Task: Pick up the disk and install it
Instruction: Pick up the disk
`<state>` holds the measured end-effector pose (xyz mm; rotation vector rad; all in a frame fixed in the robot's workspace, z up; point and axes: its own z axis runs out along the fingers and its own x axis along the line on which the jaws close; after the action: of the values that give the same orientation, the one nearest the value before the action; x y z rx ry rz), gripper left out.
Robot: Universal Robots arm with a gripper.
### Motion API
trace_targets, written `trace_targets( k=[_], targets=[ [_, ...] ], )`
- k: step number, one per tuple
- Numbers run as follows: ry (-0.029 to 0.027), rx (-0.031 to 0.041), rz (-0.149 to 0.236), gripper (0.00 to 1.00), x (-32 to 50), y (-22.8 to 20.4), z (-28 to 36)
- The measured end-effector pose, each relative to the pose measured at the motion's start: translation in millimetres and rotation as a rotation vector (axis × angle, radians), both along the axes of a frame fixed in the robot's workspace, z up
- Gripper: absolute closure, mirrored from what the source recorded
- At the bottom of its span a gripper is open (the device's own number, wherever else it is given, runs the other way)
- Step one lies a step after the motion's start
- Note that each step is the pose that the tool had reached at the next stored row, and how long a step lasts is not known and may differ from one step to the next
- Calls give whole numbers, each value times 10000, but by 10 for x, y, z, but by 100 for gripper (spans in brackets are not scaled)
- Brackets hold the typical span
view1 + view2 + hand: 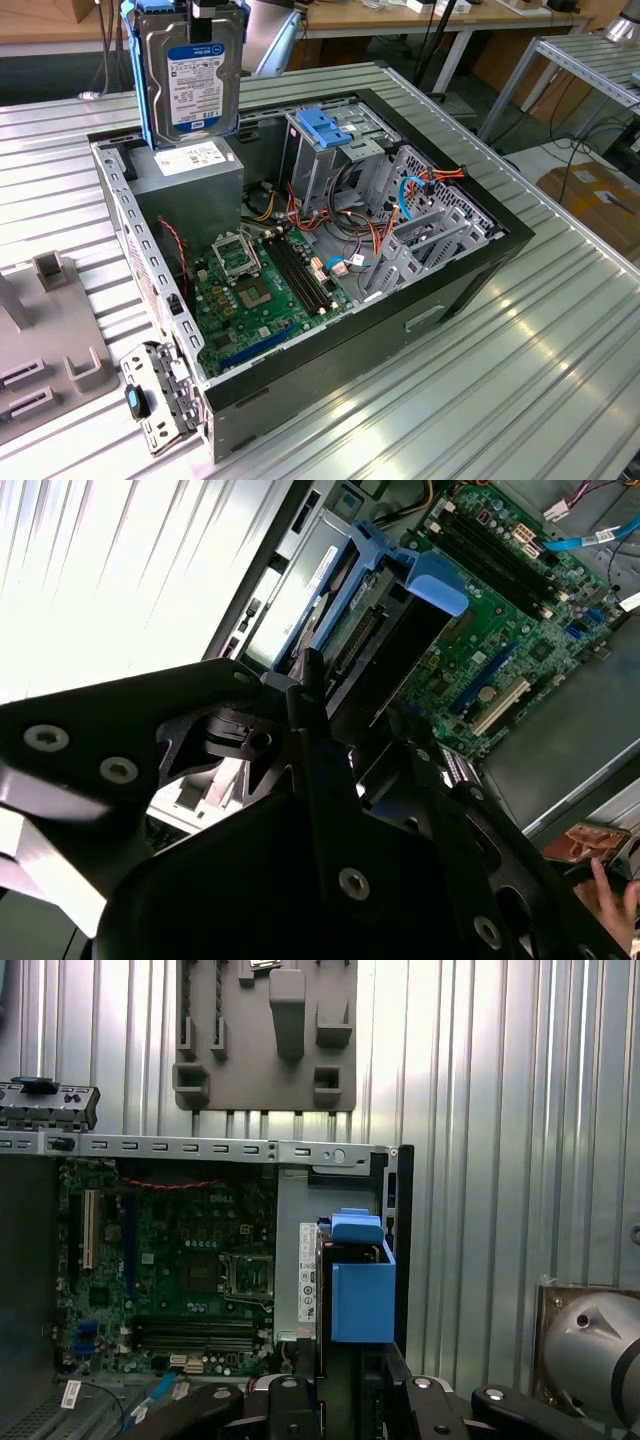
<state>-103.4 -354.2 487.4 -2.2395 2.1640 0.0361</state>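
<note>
At the exterior view's upper left, the disk (195, 80) hangs upright above the open computer case (330, 370), gripped by my end effector (352, 1400), presumably to clear its walls.

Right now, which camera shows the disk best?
The exterior view. The disk faces that camera flat-on, with its label and blue carrier frame plain to see, hanging above the open computer case. Both wrist views catch the disk edge-on, mainly the blue end of its frame.
</note>
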Motion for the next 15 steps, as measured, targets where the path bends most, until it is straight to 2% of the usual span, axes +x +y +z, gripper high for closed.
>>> trace_targets(
  k=[3,7,13,15],
  targets=[
    [0,0,3,65,12,1,0],
    [0,0,1,65,136,0,0],
    [0,0,1,65,414,0,0],
    [0,0,1,65,577,0,0]
  ],
)
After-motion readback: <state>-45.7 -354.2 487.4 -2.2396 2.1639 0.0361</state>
